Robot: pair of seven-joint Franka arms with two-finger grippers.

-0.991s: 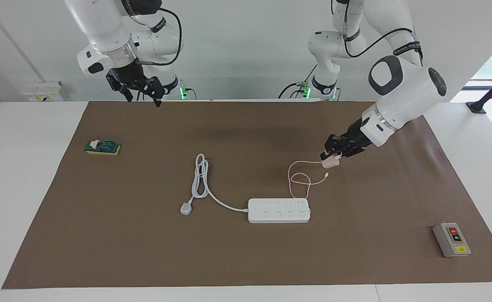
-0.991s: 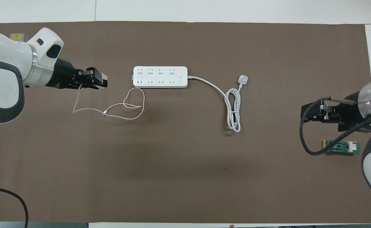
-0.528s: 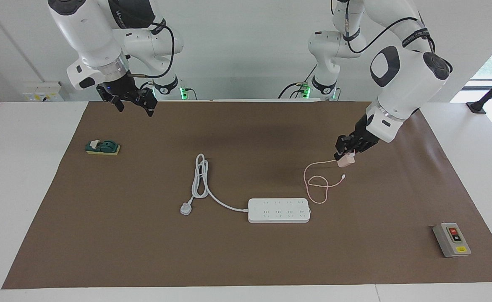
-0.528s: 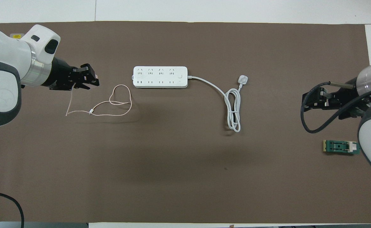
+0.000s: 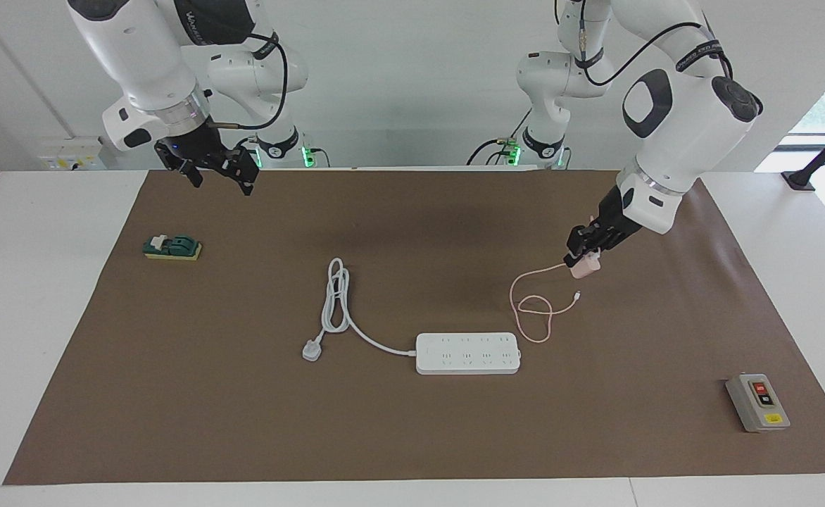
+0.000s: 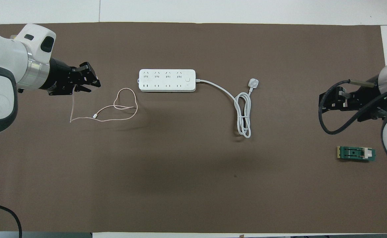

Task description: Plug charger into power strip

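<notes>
The left gripper (image 5: pixel 584 259) is lifting higher than half a second ago, clenched on the charger (image 5: pixel 584 267), over the mat nearer the robots than the power strip (image 5: pixel 467 353). Its trailing cable (image 5: pixel 533 310) is clear of snags. The right gripper (image 5: pixel 217 167), open, is waiting above the mat's right side.

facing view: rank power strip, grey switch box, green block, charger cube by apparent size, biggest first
1. power strip
2. grey switch box
3. green block, slightly smaller than the box; it lies farther from the camera, so the true order is unsure
4. charger, held in the left end effector
</notes>
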